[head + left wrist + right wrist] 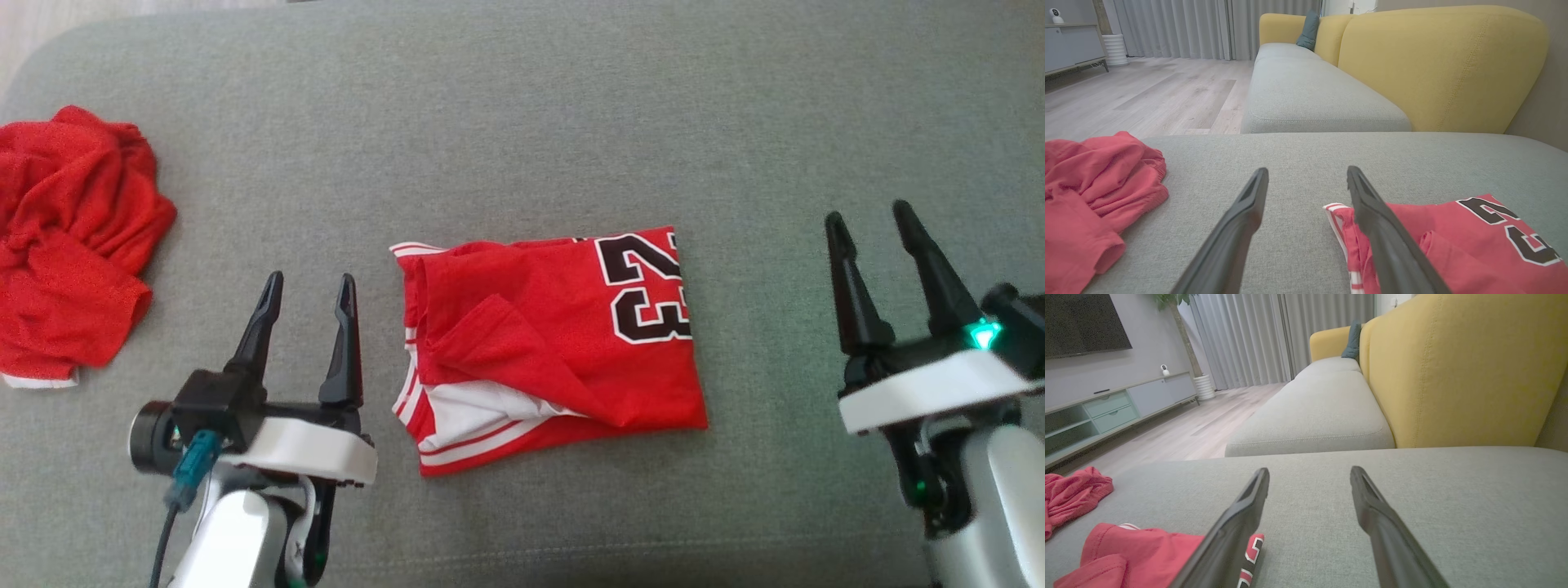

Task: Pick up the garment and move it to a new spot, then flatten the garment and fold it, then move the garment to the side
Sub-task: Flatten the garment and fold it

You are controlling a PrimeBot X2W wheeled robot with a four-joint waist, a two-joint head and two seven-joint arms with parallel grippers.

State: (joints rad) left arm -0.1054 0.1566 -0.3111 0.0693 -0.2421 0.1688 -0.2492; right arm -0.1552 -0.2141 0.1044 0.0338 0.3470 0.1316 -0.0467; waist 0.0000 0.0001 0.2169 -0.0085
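Head view: folded jersey (555,343), red knit with white trim and black numerals, lies mid-cushion (522,122) on grey weave, between left gripper (310,282) and right gripper (867,212). Both sets of jaws are wide and empty. Folding looks done; for the side move, pinch all layers at both edges and lift evenly. Left wrist view: striped edge beside one finger, crumpled red cloth (1094,192) well apart. Right wrist view: soft rumpled layers low left.
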